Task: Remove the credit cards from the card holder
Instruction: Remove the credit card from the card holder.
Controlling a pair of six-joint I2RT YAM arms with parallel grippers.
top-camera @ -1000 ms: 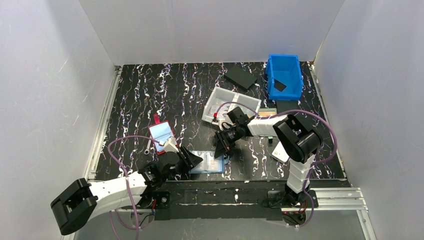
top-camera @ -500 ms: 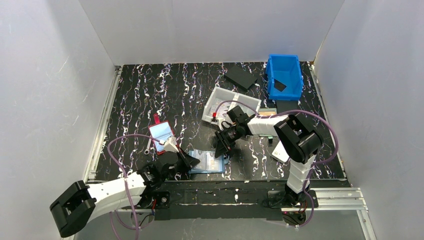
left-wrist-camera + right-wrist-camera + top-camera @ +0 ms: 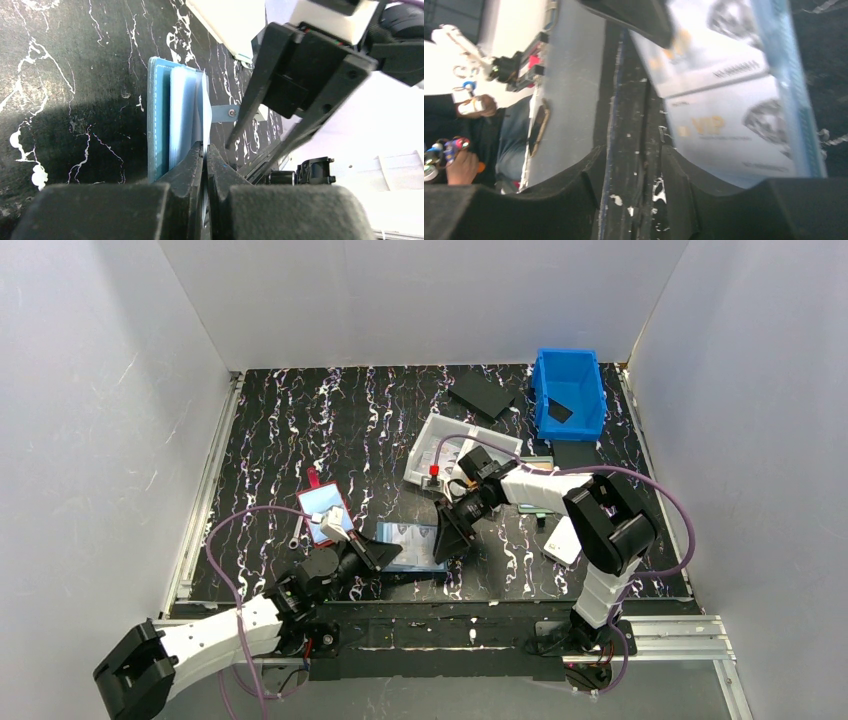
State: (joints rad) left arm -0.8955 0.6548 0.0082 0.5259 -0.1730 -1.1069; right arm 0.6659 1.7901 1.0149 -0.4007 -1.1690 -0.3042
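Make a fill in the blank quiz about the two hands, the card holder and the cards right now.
The left hand is ____ on the card holder. The right hand, beside it, has jaws standing ____. The credit cards carry the printed word ____. The bin at the far right is coloured ____.
Missing: shut; open; VIP; blue.

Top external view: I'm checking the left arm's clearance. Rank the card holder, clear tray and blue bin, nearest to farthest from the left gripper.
1. Card holder, at the left gripper, front centre.
2. Clear tray, mid-table, right of centre.
3. Blue bin, far right corner.
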